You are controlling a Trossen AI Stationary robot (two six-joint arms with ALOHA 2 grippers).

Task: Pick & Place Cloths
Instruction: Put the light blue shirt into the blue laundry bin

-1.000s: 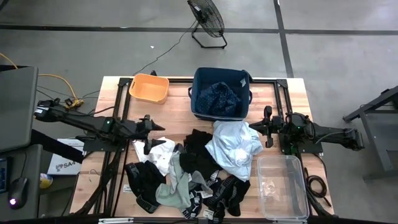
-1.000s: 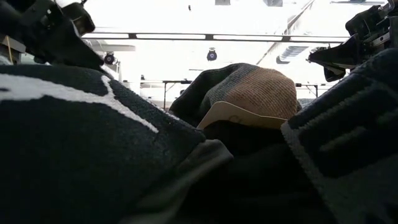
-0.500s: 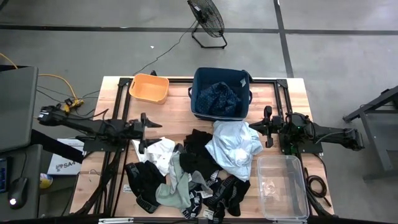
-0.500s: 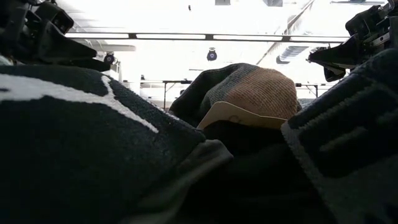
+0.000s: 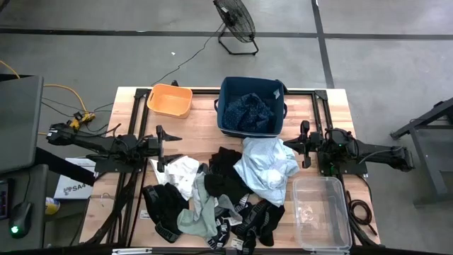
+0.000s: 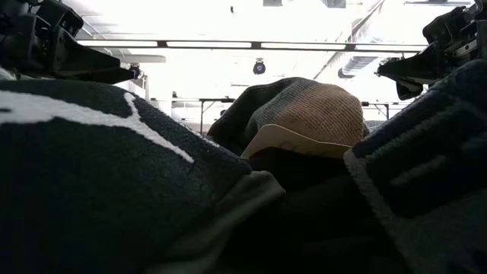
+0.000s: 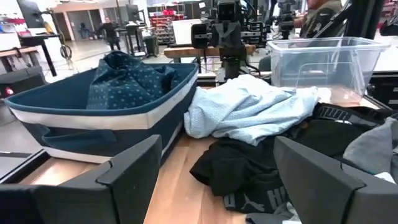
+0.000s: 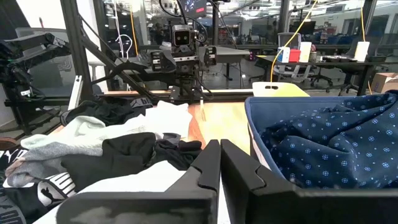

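On the table (image 5: 333, 113), seen from above, I have the cloths (image 5: 219, 195) heaped from the middle toward the near edge: a pale blue-white shirt (image 5: 265, 168), black pieces (image 5: 228, 173), a grey-green sock (image 5: 198, 216) and a small white piece (image 5: 182, 172). The dark-blue patterned shirt (image 5: 248, 110) already lies in the navy bin (image 5: 228, 120) at the far edge, with an orange tub (image 5: 170, 100) beside it toward the far left corner. My left pincer (image 5: 164, 146) hovers over the left edge, fingers spread wide and holding nothing, just beside the white piece. The right pincer (image 5: 306, 144) waits over the right edge, fingers shut and empty, with a clear plastic box (image 5: 322, 212) near the near right corner.

At table height, dark fabric fills the lower part of what I see.

Through the left wrist camera, the pale shirt (image 7: 249, 112) rests against the bin's wall (image 7: 93, 121), black cloth (image 7: 249, 168) in front.

Through the right wrist camera, the closed fingers (image 8: 221, 171) point across the heap; the patterned shirt (image 8: 323, 143) sits inside the bin.
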